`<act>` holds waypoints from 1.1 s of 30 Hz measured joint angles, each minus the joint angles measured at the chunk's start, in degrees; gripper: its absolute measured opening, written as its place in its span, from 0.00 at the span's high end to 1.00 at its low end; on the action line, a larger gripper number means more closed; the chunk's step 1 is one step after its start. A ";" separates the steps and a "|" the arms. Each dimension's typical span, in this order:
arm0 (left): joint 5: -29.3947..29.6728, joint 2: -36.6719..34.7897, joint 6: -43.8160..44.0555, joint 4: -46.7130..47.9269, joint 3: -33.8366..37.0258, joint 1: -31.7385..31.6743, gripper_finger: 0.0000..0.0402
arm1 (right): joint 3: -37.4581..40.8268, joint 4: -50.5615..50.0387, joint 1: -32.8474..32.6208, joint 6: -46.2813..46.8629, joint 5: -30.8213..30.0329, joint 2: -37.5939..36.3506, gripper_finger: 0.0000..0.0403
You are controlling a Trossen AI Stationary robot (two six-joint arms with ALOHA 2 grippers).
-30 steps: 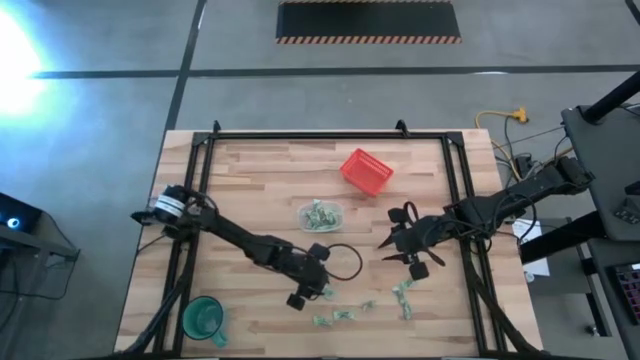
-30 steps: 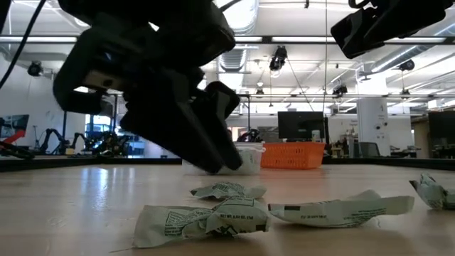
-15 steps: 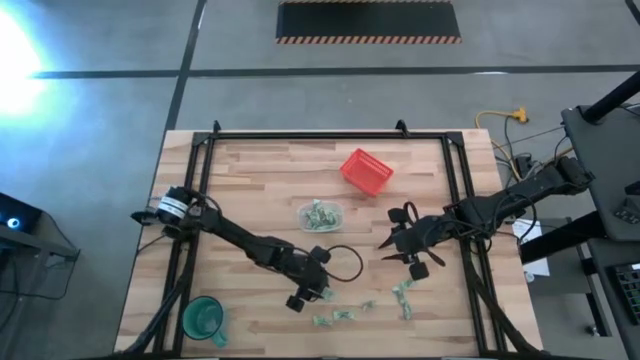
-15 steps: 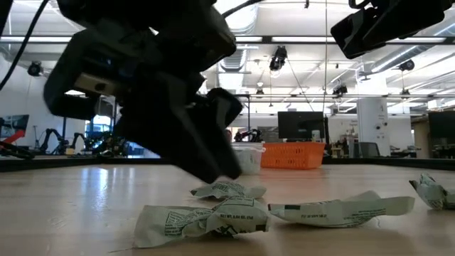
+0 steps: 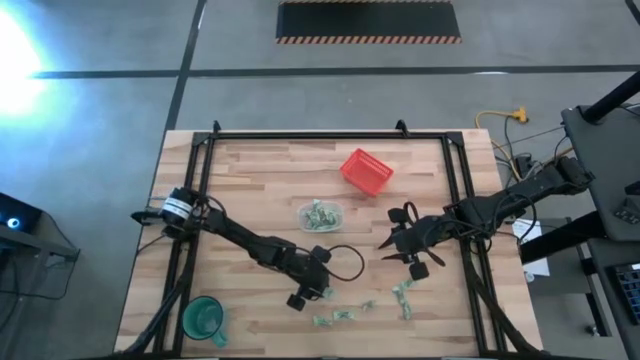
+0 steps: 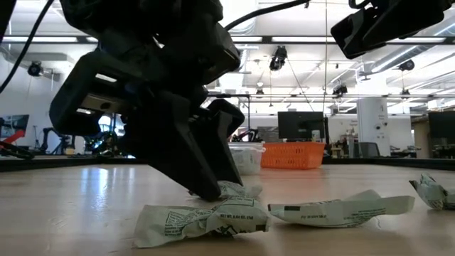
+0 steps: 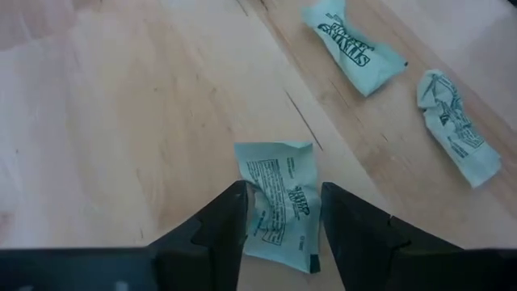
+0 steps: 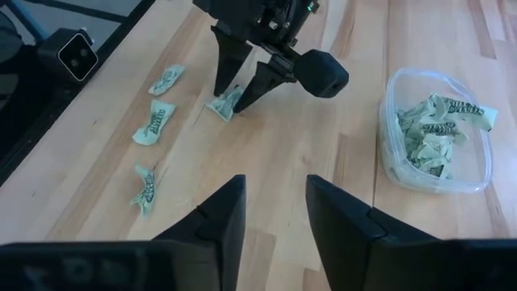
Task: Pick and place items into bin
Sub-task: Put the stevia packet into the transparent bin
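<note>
Your left end effector (image 7: 279, 218) is down on the wooden counter (image 5: 260, 170), fingers parted around a pale green packet (image 7: 279, 202) but not closed on it. The clear bin (image 5: 321, 215), holding packets, sits nearby, between it and the red basket (image 5: 366, 171). Your right end effector (image 8: 275, 212) hovers open beside the bin.

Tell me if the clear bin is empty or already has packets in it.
Not empty. The bin holds a loose pile of green packets, filling it only partway. It stands open, with no lid, and other packets still lie on the table.
</note>
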State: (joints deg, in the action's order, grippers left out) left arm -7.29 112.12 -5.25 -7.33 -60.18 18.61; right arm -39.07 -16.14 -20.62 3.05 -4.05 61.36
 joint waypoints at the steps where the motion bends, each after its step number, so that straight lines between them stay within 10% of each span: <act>1: -0.04 -0.09 0.02 0.00 0.06 -0.07 0.65 | 0.00 0.02 0.00 0.00 0.00 0.00 0.71; 18: 4.19 -1.89 -0.11 1.53 0.22 -0.28 0.93 | 0.37 -0.01 0.00 -0.26 0.00 0.00 0.76; 33: 37.72 -13.74 -5.57 10.81 0.70 -1.04 0.94 | 0.63 0.10 0.00 -0.26 -0.52 0.02 0.75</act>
State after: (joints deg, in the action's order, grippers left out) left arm 30.43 98.37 -10.83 3.47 -59.48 17.56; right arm -38.44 -16.04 -20.62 2.79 -4.58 61.39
